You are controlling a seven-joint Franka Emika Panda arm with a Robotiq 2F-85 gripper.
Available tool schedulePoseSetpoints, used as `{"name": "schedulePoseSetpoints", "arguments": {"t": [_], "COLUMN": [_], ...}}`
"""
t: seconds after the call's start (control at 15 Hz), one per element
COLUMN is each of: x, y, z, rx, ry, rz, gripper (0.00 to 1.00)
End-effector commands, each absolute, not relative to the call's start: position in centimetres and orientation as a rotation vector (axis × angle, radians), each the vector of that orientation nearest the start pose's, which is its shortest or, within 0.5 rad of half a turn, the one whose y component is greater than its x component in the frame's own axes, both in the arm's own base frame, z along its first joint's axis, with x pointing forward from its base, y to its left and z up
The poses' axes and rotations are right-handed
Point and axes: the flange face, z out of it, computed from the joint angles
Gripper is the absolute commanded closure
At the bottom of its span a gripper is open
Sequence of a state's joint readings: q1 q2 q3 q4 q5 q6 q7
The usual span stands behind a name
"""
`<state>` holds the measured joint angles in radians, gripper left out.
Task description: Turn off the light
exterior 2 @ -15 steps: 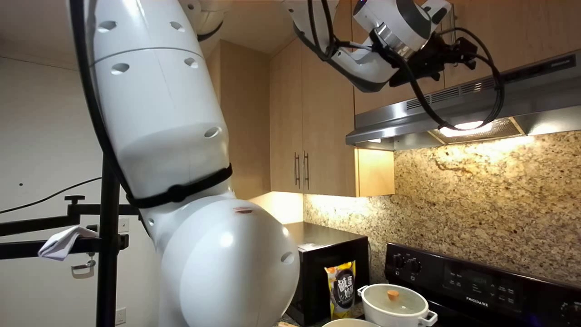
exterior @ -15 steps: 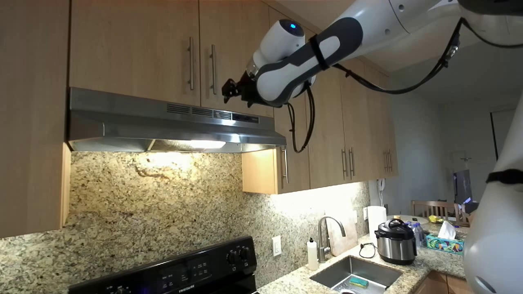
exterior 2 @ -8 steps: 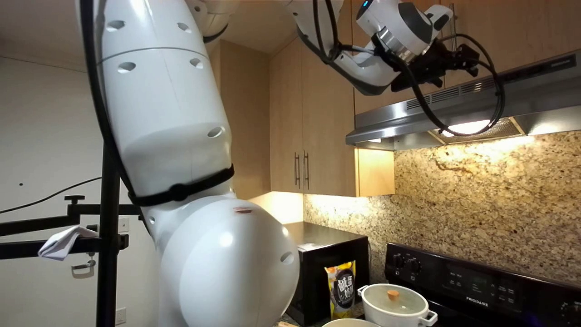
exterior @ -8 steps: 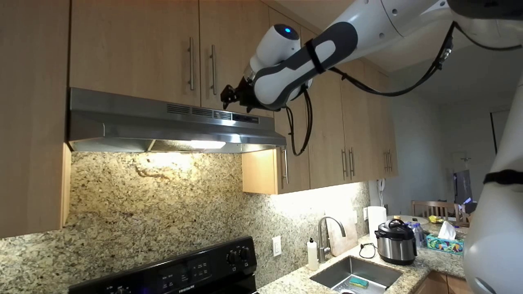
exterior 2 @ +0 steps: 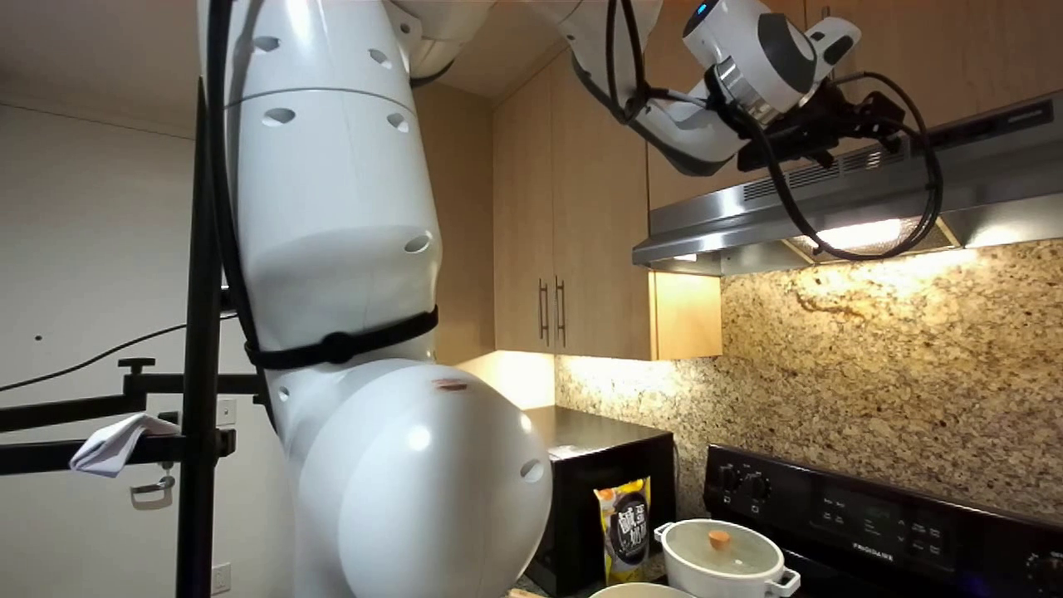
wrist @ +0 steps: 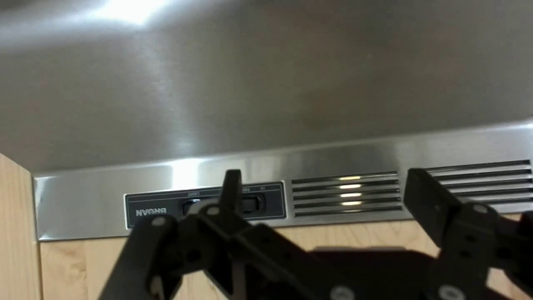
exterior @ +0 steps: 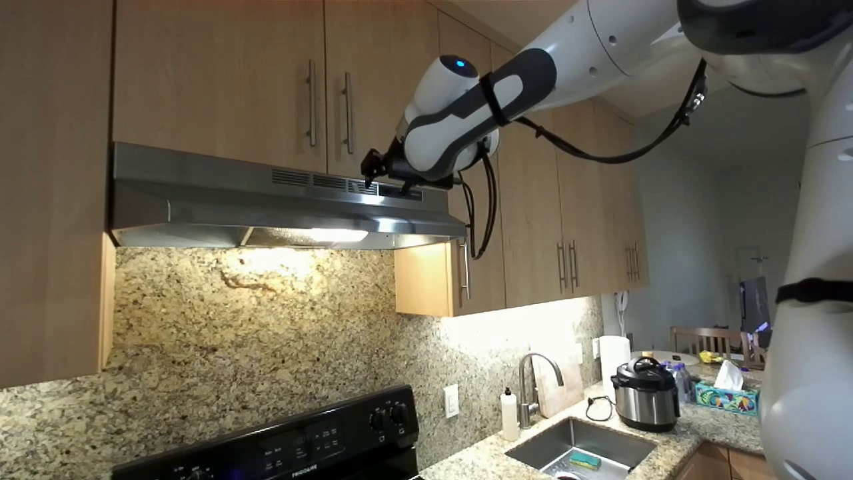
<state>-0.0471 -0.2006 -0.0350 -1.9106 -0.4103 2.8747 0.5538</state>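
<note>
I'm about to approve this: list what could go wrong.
The open gripper could catch the fan switch, which sits beside the light switch. One finger partly hides both switches in the wrist view, so aim may suffer. The looped cables, crossing the range hood in an exterior view, might snag.

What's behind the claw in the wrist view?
Behind the claw: the range hood, its control panel, part of the light switch, vent slots and cabinet wood. The claw covers the panel's middle, hiding the rest of that switch.
</note>
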Motion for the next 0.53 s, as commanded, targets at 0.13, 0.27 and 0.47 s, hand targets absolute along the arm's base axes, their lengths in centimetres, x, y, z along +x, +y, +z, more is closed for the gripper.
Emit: {"name": "schedulePoseSetpoints", "arguments": {"t": [0.13,0.27,0.47], "x": [54.0,53.9,53.7], "y": [-6.0,-7.1,-8.8], "z": [73.9,74.2,74.8], "rx": [-2.556,-2.528,-2.472], "ry": [0.373,0.342,0.292], "rz": [-1.710,-1.678,-1.647], "gripper": [0.00,0.00,0.00]}}
